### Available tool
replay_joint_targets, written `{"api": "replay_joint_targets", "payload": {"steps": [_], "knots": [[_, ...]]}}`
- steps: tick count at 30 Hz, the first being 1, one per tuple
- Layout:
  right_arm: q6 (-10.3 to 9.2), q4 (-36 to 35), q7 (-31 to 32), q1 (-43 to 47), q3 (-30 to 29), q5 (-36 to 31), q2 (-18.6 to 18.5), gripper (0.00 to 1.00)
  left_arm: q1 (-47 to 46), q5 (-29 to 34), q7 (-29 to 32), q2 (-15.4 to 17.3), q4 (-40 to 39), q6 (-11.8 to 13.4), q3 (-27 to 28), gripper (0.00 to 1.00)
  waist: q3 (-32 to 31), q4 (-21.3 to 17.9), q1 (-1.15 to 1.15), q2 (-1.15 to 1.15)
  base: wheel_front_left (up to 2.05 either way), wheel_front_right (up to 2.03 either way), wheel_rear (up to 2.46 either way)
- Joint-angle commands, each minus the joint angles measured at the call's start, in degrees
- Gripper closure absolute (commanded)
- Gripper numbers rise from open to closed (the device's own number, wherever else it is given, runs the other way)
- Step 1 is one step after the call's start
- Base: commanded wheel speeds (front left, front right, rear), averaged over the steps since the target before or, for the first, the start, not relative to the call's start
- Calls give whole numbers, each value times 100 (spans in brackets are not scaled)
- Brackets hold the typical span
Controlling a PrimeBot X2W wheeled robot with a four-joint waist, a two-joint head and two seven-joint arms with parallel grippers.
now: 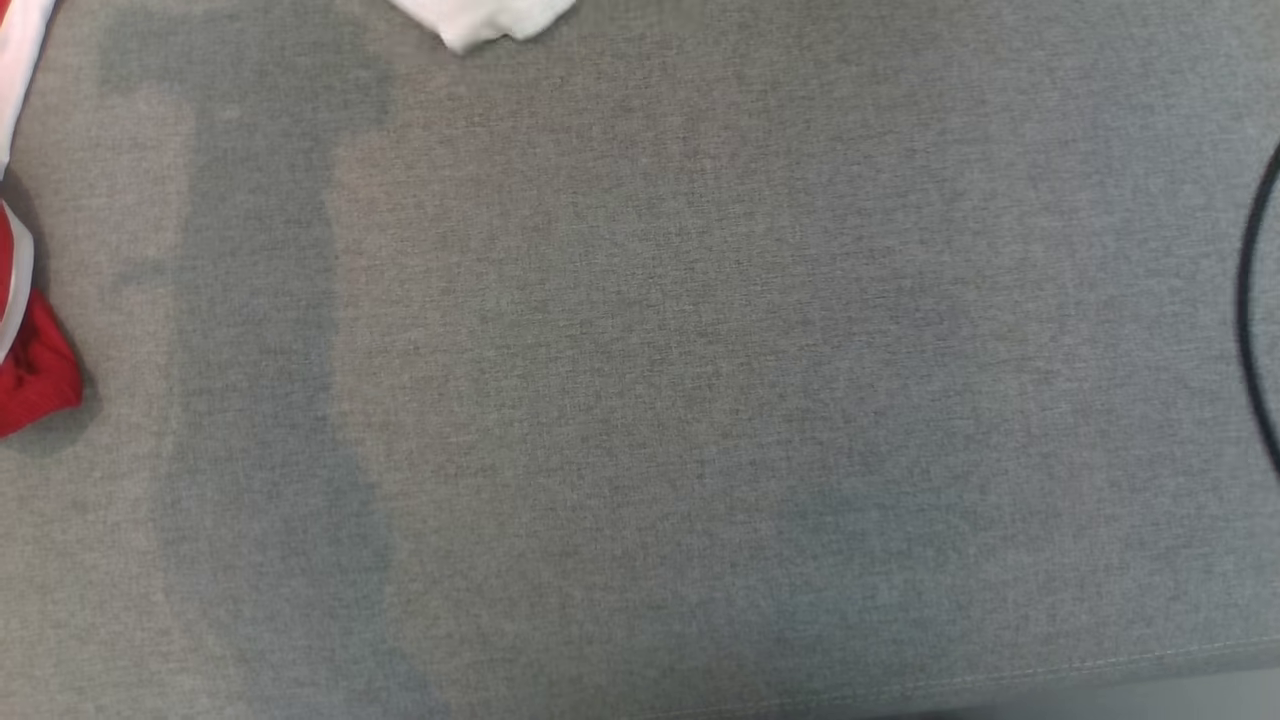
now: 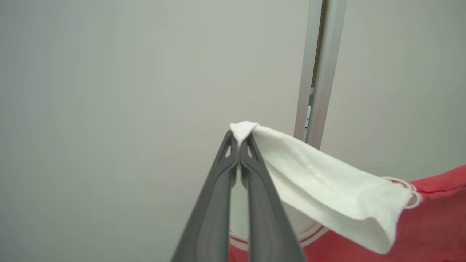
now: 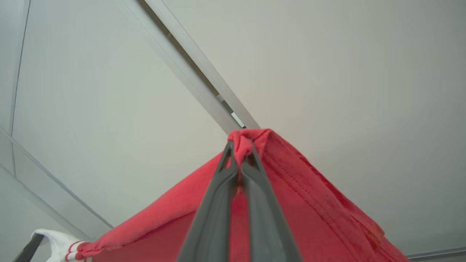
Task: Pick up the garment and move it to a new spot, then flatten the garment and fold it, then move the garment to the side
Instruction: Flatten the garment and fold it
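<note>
My left pincer [image 2: 239, 145] is clamped shut on a pinch of white sleeve, the tip of the cloth poking out just past my fingertips. From there the garment [image 2: 327, 189] runs away as a folded white band to a striped trim and then into red cloth that is cut off at the picture's edge. My right pincer [image 3: 239, 151] is likewise closed tight on a bunched red corner of the garment [image 3: 309, 203], which drapes down on both sides of my fingers and hides whatever lies under it. At the garment's far white end in the right wrist view a dark finger [image 3: 27, 249] shows, mostly cut off. Behind the garment stand a pale wall and a grey metal rail [image 3: 204, 80]. In the head view, scraps of red and white cloth [image 1: 35, 370] and a white piece [image 1: 480, 20] touch the grey upholstered surface [image 1: 640, 400] at its edges; I cannot tell how they join the garment. Well apart from them curves a thin black line [image 1: 1255, 310], too clipped to identify.
</note>
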Motion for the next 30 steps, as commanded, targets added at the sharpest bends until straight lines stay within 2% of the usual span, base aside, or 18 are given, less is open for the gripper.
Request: {"api": "replay_joint_targets", "payload": {"steps": [1,7,13,17,20,27,30], "knots": [[2,68,-133,-324,-45,-20,-32,100,-364,-66,-94,-21,171,-12,55,100,38,55,-1,0,0,0,0],[2,326,-352,-1015,231,-239,-75,100,-1158,-242,-48,-188,877,-13,-37,100,91,113,-1,0,0,0,0],[2,98,-110,-576,820,-153,-233,100,-708,-670,238,8,1065,-13,-532,100,140,209,-1,0,0,0,0],[2,-291,291,122,1281,168,-454,100,-55,-1113,472,183,871,-13,-978,100,-63,270,-1,0,0,0,0],[1,-676,599,989,1704,486,-718,100,676,-1621,762,416,517,-13,-1352,100,-347,300,-1,0,0,0,0],[1,-1388,1593,2829,2525,1165,-1359,100,2366,-2639,1859,1208,-809,-13,-2335,100,-1179,280,-1,0,0,0,0],[2,-1677,1931,3507,2792,1334,-1534,100,3006,-2974,2263,1517,-1322,-13,-2589,100,-1556,231,-1,0,0,0,0]]}}
